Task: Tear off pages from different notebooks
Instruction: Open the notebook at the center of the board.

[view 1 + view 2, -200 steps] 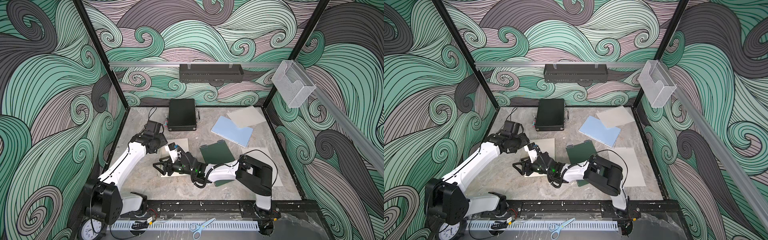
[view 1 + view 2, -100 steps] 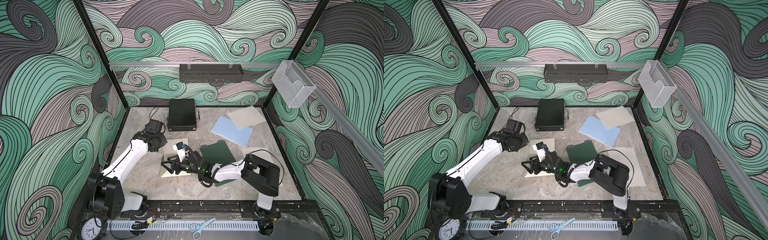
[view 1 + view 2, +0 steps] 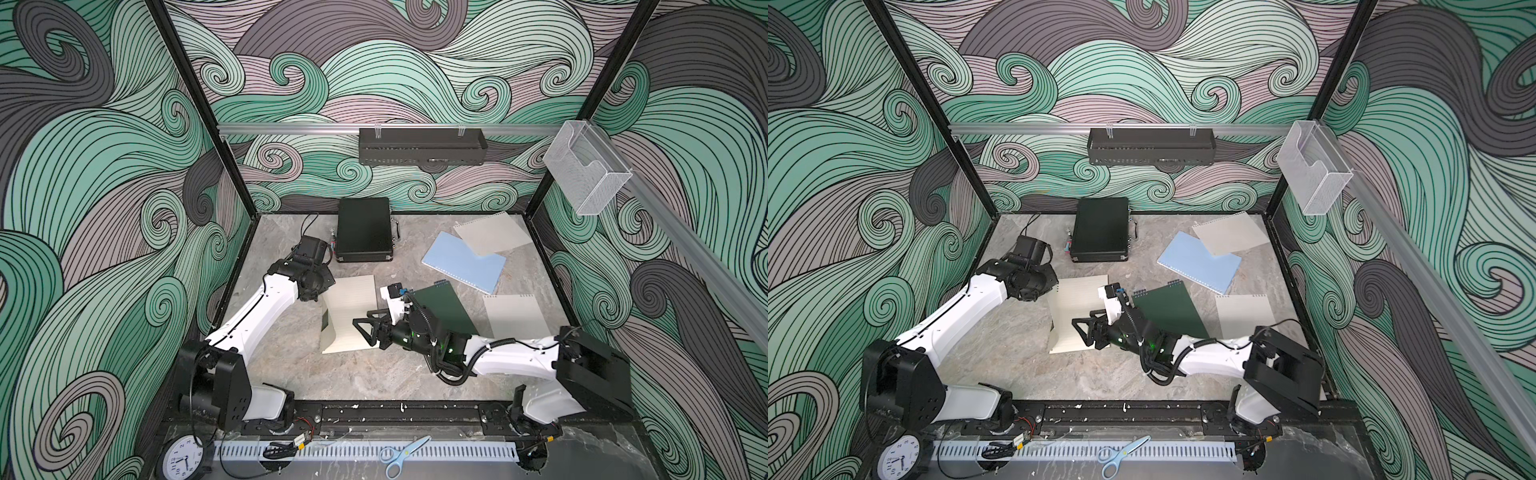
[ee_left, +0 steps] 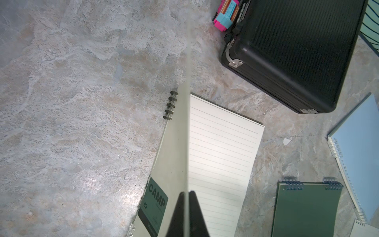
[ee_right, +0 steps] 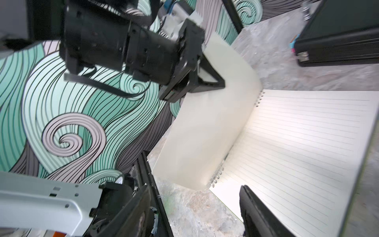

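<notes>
Swirling green-and-grey wave walls (image 3: 104, 208) box in a marbled grey counter (image 3: 374, 374). Mid-counter, the left hand (image 4: 186, 194) is clenched on the beige notebook's (image 3: 353, 307) raised cover (image 4: 174, 143), while the right hand (image 5: 192, 170) gapes wide over its lined page (image 5: 297, 153). The green notebook (image 3: 444, 307) sits alongside, the blue notebook (image 3: 465, 266) and a loose page (image 3: 515, 316) lie further right, and the black case (image 3: 363, 232) is at the back.

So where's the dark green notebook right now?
In both top views the green notebook lies flat mid-table, between the open beige notebook and a loose page, partly hidden by the right arm.
</notes>
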`<act>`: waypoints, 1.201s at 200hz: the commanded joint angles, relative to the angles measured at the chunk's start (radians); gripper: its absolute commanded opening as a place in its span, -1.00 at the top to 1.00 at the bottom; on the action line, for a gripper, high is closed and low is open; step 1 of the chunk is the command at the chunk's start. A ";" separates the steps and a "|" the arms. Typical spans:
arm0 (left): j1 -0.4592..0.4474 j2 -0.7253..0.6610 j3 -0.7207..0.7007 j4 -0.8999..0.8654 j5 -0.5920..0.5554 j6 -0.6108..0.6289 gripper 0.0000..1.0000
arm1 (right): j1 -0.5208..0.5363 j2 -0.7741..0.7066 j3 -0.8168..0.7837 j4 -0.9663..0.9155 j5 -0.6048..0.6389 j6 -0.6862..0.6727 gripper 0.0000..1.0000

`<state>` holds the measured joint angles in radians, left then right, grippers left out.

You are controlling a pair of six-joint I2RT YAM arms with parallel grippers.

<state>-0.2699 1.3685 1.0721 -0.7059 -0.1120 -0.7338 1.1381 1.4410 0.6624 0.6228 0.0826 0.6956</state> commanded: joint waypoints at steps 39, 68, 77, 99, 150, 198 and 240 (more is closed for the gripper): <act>0.003 -0.063 -0.029 0.102 0.115 0.173 1.00 | -0.012 -0.027 0.001 -0.277 0.272 -0.024 -0.35; 0.004 -0.106 -0.070 0.139 0.079 0.184 1.00 | -0.018 -0.012 0.039 -0.363 0.216 -0.053 -0.35; 0.004 -0.111 -0.070 0.138 0.077 0.192 1.00 | -0.018 -0.003 0.060 -0.410 0.233 -0.043 -0.30; 0.003 -0.109 -0.066 0.138 0.114 0.201 1.00 | -0.039 0.028 0.097 -0.477 0.199 -0.048 -0.26; 0.004 -0.092 -0.056 0.123 0.112 0.203 1.00 | -0.144 0.130 0.120 -0.438 0.031 -0.018 -0.24; 0.004 -0.088 -0.065 0.140 0.133 0.199 1.00 | -0.170 0.240 0.194 -0.422 0.023 -0.012 -0.13; 0.003 -0.056 -0.055 0.132 0.130 0.198 1.00 | -0.179 0.266 0.190 -0.374 0.115 0.041 0.01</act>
<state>-0.2699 1.2922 1.0008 -0.5922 0.0025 -0.5491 0.9665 1.6955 0.8478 0.2073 0.1413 0.6956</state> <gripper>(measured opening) 0.047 0.504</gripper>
